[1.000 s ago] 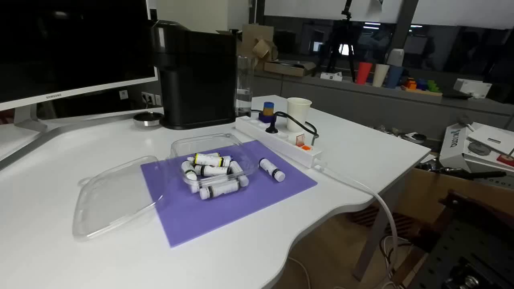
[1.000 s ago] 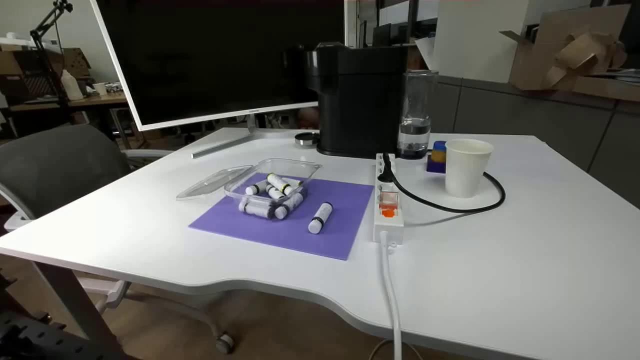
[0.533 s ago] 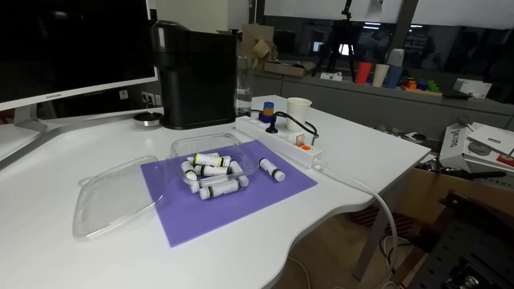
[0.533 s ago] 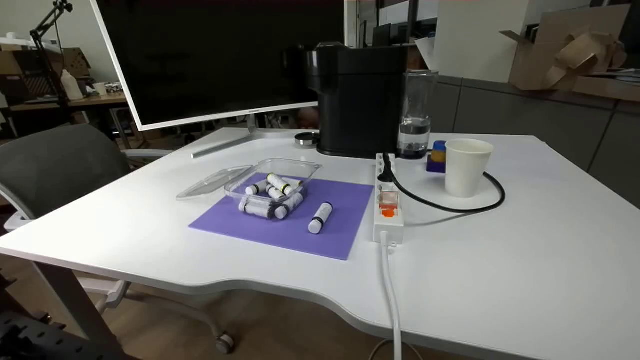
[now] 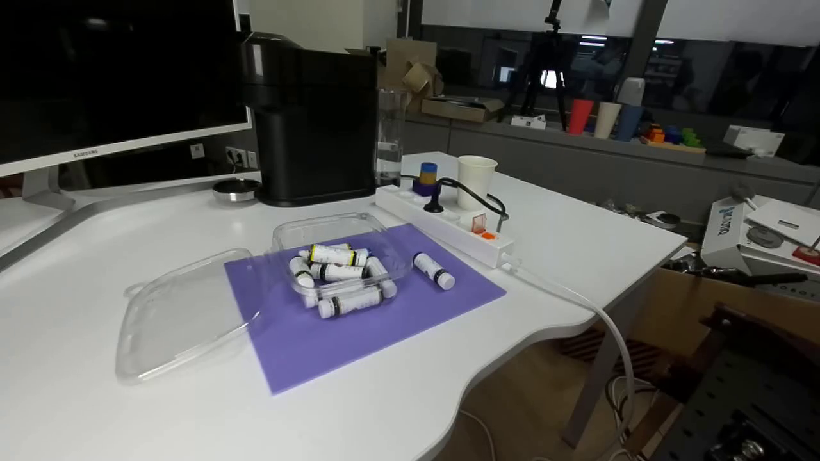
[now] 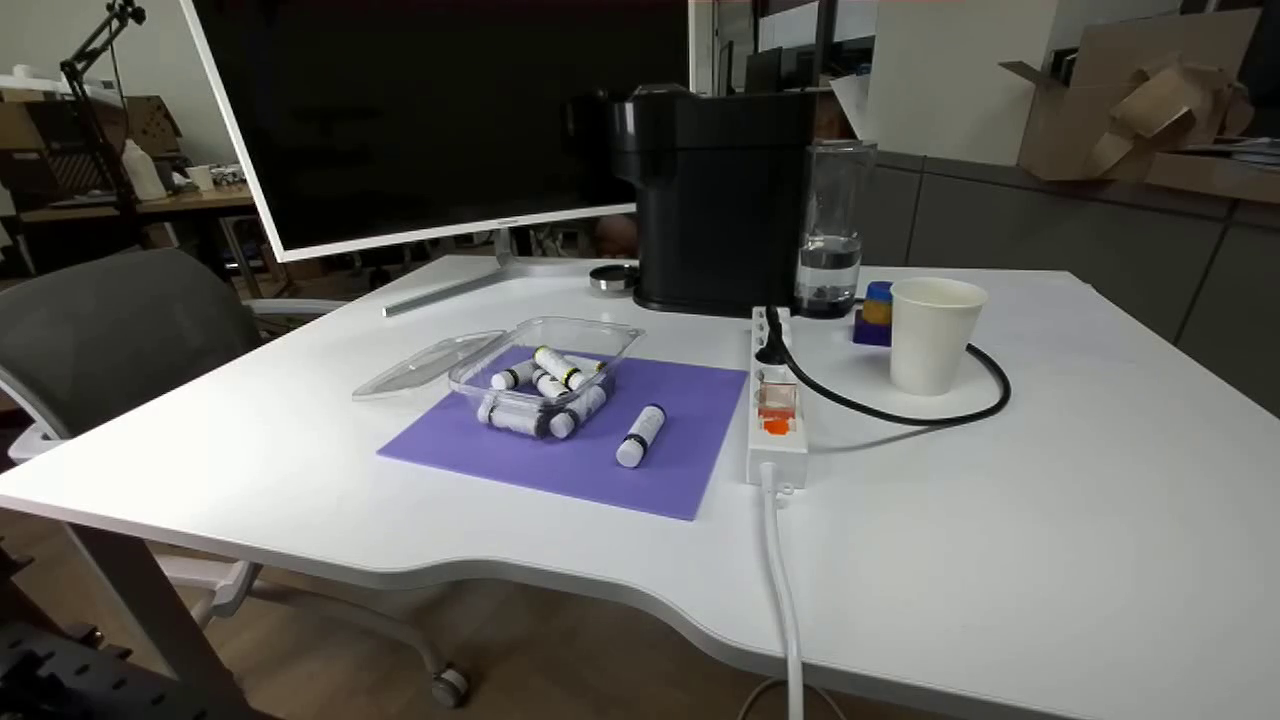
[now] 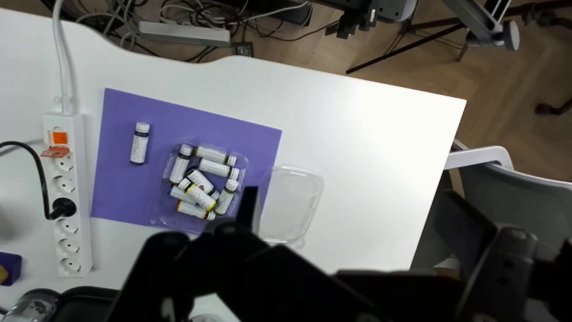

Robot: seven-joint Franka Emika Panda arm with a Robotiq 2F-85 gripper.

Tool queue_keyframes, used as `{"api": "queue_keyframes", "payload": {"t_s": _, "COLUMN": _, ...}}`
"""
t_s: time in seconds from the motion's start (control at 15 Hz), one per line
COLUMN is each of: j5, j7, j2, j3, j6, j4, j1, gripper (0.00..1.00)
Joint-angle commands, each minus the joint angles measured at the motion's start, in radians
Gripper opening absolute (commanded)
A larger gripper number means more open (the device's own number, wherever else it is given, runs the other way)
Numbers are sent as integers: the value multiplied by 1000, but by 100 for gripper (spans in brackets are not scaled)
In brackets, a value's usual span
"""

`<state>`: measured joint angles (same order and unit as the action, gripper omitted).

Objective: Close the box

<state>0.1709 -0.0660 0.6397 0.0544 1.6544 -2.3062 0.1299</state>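
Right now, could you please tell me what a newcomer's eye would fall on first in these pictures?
Probably the vivid purple mat on the white desk, with an open clear plastic clamshell box of small labelled bottles lying partly on it. Behind these, a black coffee machine stands partly before a Samsung monitor. In the wrist view, the open claw looms dark and blurred.
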Motion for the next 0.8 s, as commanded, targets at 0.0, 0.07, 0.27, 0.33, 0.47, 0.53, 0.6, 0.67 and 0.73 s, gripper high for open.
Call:
{"api": "queue_keyframes", "payload": {"t_s": 0.0, "j5": -113, "j7": -29, "j2": -59, "j3": 30, "j6": 98, "j4": -12, "j1": -31, "gripper": 100}}
{"api": "queue_keyframes", "payload": {"t_s": 0.07, "j5": -154, "j7": -37, "j2": -78, "j3": 35, "j6": 140, "j4": -21, "j1": -35, "gripper": 100}}
{"api": "queue_keyframes", "payload": {"t_s": 0.27, "j5": -313, "j7": -36, "j2": -152, "j3": 54, "j6": 286, "j4": -72, "j1": -53, "gripper": 100}}
{"api": "queue_keyframes", "payload": {"t_s": 0.33, "j5": -355, "j7": -30, "j2": -183, "j3": 58, "j6": 326, "j4": -90, "j1": -56, "gripper": 100}}
{"api": "queue_keyframes", "payload": {"t_s": 0.47, "j5": -427, "j7": -26, "j2": -243, "j3": 65, "j6": 388, "j4": -118, "j1": -58, "gripper": 100}}
{"api": "queue_keyframes", "payload": {"t_s": 0.53, "j5": -461, "j7": -25, "j2": -271, "j3": 71, "j6": 405, "j4": -127, "j1": -57, "gripper": 100}}
{"api": "queue_keyframes", "payload": {"t_s": 0.6, "j5": -488, "j7": -29, "j2": -298, "j3": 75, "j6": 420, "j4": -139, "j1": -53, "gripper": 100}}
{"api": "queue_keyframes", "payload": {"t_s": 0.67, "j5": -505, "j7": -33, "j2": -319, "j3": 78, "j6": 429, "j4": -154, "j1": -46, "gripper": 100}}
{"api": "queue_keyframes", "payload": {"t_s": 0.73, "j5": -516, "j7": -39, "j2": -340, "j3": 80, "j6": 436, "j4": -164, "j1": -41, "gripper": 100}}
